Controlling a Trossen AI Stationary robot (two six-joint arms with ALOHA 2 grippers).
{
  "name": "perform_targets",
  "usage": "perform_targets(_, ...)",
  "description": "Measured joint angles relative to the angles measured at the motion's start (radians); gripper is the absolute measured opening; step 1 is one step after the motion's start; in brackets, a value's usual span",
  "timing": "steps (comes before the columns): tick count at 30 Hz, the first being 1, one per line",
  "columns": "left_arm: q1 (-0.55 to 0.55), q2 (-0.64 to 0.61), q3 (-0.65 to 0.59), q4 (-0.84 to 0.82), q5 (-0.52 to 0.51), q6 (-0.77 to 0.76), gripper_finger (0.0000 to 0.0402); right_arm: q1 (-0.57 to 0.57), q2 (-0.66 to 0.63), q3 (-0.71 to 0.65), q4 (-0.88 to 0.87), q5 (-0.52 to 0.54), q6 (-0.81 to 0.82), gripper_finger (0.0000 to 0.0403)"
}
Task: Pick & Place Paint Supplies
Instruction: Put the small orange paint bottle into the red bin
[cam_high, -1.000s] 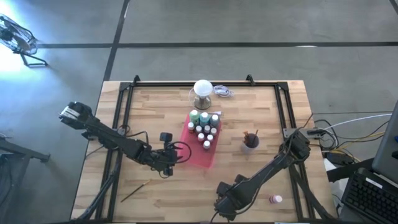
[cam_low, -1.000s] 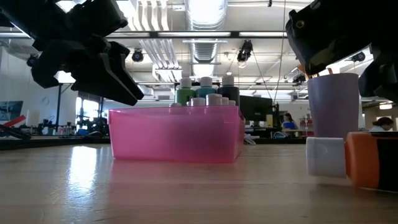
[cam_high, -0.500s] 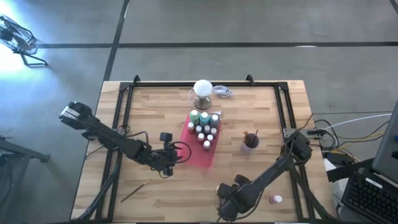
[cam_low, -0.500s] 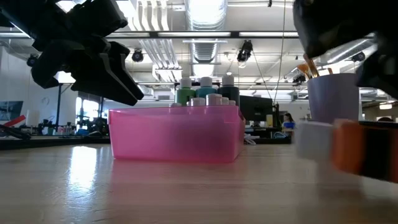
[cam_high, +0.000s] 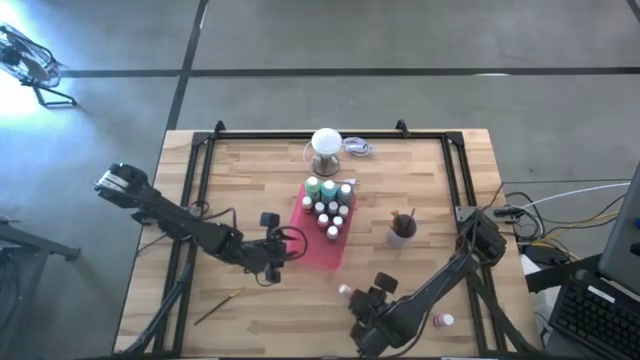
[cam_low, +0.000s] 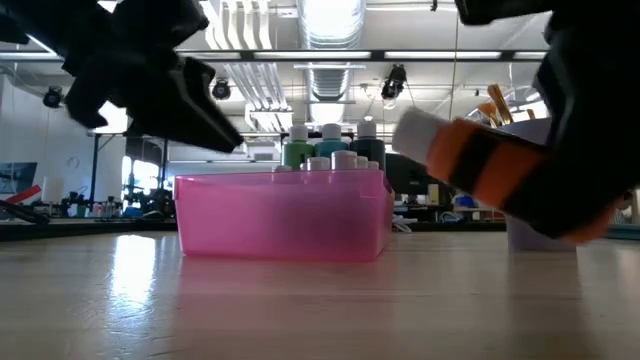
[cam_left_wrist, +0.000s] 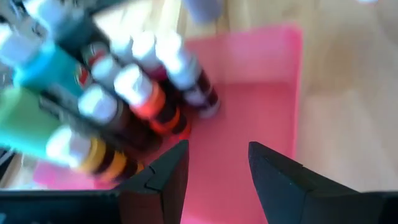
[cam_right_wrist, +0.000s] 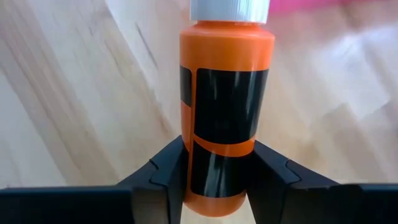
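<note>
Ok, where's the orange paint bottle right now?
The orange paint bottle is off the table in the right pincer, near the front edge, in front of the pink tray.

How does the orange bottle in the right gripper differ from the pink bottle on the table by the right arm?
The orange bottle is clamped between the right gripper's fingers and lifted off the table, tilted in the low view; the pink bottle lies loose on the wood, ungripped. The orange one sits close to the pink tray; the pink one lies farther off, near the table's edge. Both have white caps.
</note>
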Motion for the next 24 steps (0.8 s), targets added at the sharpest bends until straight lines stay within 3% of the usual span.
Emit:
perform_targets(8,0.002,0.000,-0.045,0.373,0.178,0.211,0.0172,0.008,-0.015,0.000,-0.052,0.201,-0.038,0.0115)
perform_targets(14,0.020,-0.001,-0.130,0.672,0.192,0.294,0.0172,0.023,-0.070,0.000,-0.072,0.423,-0.087,0.0128)
perform_targets(18,0.038,-0.001,-0.172,0.881,0.254,0.318,0.0172,0.017,-0.098,0.001,-0.070,0.541,-0.160,0.0127)
perform_targets(21,0.043,-0.001,-0.171,0.936,0.276,0.329,0.0172,0.002,-0.107,0.001,-0.074,0.562,-0.222,0.0120)
perform_targets(24,0.044,-0.001,-0.133,0.853,0.275,0.338,0.0172,-0.012,-0.120,0.000,-0.078,0.536,-0.280,0.0119)
